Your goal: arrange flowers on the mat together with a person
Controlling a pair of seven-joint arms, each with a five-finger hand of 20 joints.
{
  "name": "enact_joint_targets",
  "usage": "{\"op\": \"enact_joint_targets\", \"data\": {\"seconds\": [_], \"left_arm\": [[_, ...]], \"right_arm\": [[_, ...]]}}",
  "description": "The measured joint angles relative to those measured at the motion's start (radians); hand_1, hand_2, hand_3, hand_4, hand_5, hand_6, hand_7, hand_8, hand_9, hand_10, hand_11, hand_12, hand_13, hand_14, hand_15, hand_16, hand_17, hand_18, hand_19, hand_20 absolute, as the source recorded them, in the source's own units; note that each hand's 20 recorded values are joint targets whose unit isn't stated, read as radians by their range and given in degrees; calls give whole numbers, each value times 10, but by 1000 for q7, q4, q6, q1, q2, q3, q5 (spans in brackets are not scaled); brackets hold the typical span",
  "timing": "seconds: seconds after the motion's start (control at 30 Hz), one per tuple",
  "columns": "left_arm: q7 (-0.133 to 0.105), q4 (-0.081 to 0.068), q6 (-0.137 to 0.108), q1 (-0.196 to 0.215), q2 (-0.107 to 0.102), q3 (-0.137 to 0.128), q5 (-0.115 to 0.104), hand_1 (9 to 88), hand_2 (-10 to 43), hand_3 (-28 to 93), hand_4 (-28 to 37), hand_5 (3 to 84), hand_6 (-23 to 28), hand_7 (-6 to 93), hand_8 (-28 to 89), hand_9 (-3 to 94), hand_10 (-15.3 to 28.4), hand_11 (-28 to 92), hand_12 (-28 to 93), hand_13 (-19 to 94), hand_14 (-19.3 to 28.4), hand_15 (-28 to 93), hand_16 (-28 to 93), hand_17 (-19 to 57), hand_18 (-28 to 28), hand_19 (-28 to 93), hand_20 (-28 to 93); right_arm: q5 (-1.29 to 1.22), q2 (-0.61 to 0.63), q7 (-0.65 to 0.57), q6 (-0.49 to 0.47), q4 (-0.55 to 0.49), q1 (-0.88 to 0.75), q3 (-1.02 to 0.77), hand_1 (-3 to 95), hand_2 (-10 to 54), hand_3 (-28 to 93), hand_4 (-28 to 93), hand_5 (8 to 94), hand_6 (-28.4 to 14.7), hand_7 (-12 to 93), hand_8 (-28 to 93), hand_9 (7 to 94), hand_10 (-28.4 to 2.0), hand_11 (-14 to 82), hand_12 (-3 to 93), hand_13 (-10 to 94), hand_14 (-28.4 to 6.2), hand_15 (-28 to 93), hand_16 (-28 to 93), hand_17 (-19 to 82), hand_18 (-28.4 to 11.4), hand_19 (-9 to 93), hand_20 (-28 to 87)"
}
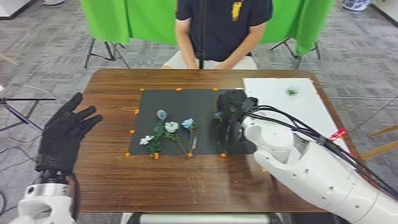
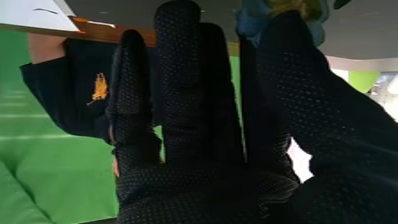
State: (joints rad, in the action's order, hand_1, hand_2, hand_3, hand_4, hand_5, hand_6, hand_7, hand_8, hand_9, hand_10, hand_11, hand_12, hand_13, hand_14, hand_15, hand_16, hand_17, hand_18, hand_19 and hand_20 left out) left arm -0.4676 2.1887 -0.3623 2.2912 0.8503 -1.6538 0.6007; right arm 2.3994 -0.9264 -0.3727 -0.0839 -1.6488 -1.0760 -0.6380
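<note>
In the head view my left hand [image 1: 62, 131] is open over the table's left side, and my right hand [image 1: 229, 117] is over the right part of the dark mat [image 1: 200, 96]. On the mat's left half lie a blue flower [image 1: 187, 123], a white flower [image 1: 171, 127], a smaller white flower [image 1: 146, 140] and a pale blue flower [image 1: 162, 114]. In the right wrist view my right hand [image 2: 204, 185] has long straight fingers, with the thumb against a blue flower [image 2: 256, 22] at their tips; its stem is hidden.
A white sheet [image 1: 306, 107] with a small pale flower [image 1: 292, 91] lies right of the mat on the brown table [image 1: 204, 192]. A person sits at the far edge, hands lowered. Orange markers border the mat, and a red object [image 1: 338, 134] is beside my right arm.
</note>
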Motion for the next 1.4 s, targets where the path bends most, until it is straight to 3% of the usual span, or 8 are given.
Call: {"op": "enact_joint_targets", "data": {"seconds": [0.3, 0.67, 0.93, 1.03, 1.17, 1.27, 1.4], "left_arm": [[0, 0, 0, 6, -3, 1, 0, 250, 37, 795, -249, 358, 39, 121, -96, 389, 180, 222, 102, 294, 271, 479, -73, -86, 239, 475, 159], [-5, 1, -1, 15, -6, 1, -3, 249, 37, 794, -249, 358, 39, 120, -96, 388, 180, 222, 102, 294, 271, 479, -73, -85, 238, 475, 159], [-22, 1, -3, 20, -17, 7, -13, 239, 49, 782, -264, 366, 36, 121, -97, 389, 179, 220, 101, 294, 271, 478, -73, -85, 239, 475, 159], [-25, 1, -4, 20, -17, 8, -15, 237, 50, 783, -270, 379, 33, 114, -98, 395, 175, 213, 98, 295, 271, 477, -73, -85, 239, 474, 158], [-34, 1, -7, 21, -17, 8, -17, 234, 51, 782, -274, 382, 32, 111, -97, 394, 169, 199, 94, 294, 269, 472, -73, -85, 239, 472, 157], [-39, 0, -9, 21, -17, 8, -18, 231, 51, 781, -277, 381, 31, 110, -96, 389, 167, 189, 92, 294, 268, 467, -73, -85, 239, 470, 154], [-42, 0, -12, 24, -17, 8, -20, 230, 52, 781, -279, 379, 30, 108, -95, 381, 166, 180, 92, 292, 267, 461, -72, -86, 239, 467, 153]], "right_arm": [[47, 8, 6, -30, -18, -1, 0, 498, -95, 739, -283, 600, 60, 167, -136, 613, -101, 159, 149, 639, -61, 408, 246, 323, -192, 718, 187], [-43, 42, 8, -88, -106, -15, -53, 423, -95, 780, -283, 529, 30, 151, -127, 551, -111, 145, 148, 583, -100, 455, 151, 288, -216, 704, 191], [-355, 26, 7, -223, -255, -144, -341, 325, -95, 768, -272, 478, 14, 136, -116, 512, -119, 125, 149, 509, -137, 375, 125, 204, -266, 573, 138], [-515, 17, 10, -164, -284, -211, -453, 323, -95, 785, -271, 448, 17, 138, -117, 494, -109, 112, 147, 466, -142, 307, 132, 172, -271, 528, 119], [-718, 21, 56, -21, -306, -316, -593, 295, -45, 789, -277, 429, 21, 145, -122, 465, -108, 87, 145, 411, -154, 238, 146, 115, -274, 476, 100], [-846, 24, 102, -3, -320, -409, -725, 269, 5, 786, -280, 404, 24, 143, -122, 437, -105, 68, 141, 372, -162, 204, 151, 79, -263, 439, 83], [-1031, 28, 127, 10, -321, -518, -861, 256, 27, 781, -282, 381, 24, 133, -117, 411, -102, 50, 139, 350, -167, 172, 164, 55, -257, 434, 80]]}}
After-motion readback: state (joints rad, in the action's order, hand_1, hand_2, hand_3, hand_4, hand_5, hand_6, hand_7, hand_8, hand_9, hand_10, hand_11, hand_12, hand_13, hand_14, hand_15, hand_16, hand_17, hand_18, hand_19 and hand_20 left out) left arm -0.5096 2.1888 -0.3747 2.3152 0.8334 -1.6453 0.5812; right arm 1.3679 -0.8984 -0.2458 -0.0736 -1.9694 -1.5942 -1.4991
